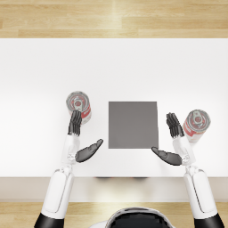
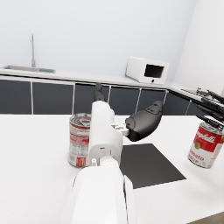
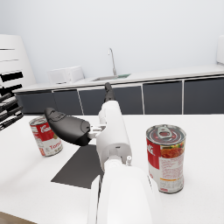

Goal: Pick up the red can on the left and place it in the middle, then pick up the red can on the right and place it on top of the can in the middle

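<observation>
Both robot hands, left [image 1: 79, 136] and right [image 1: 174, 140], spread empty beside sealed upright red cans [image 1: 79, 106] [image 1: 196, 124].

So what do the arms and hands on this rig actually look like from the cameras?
Both arms are smooth glossy white shells, rounded and tube-like, narrowing toward the wrist. The left arm and right arm end in dark grey-black hands: the left hand and right hand have slim segmented fingers and a bulbous thumb. No cables, sleeves or markings show; the wrist views show small round fittings on the forearm.
</observation>
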